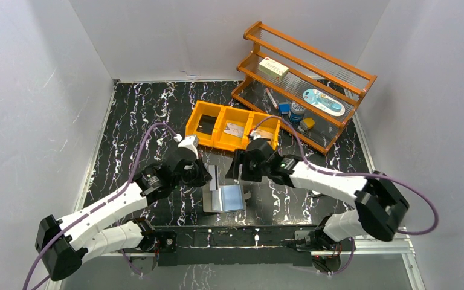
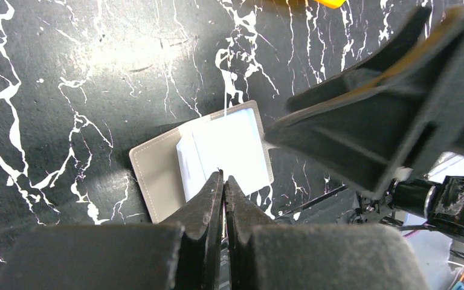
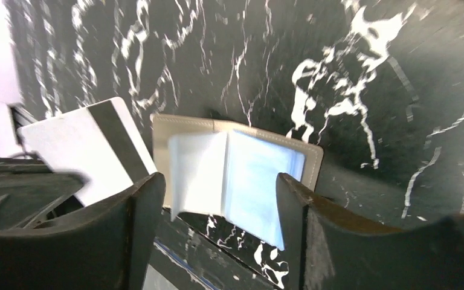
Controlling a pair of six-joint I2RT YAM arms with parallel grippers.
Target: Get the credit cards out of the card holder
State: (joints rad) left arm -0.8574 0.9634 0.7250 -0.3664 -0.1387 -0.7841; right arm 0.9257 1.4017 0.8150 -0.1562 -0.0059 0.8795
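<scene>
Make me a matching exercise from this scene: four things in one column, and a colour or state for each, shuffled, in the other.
Things:
1. left claw
2. right claw
3. holder
4. bin

States:
A. orange
B. lying flat, leaves spread
C. shut on a card
D. jaws apart, holding nothing

Pairs: 1-C, 2-D, 3-B, 4-A
</scene>
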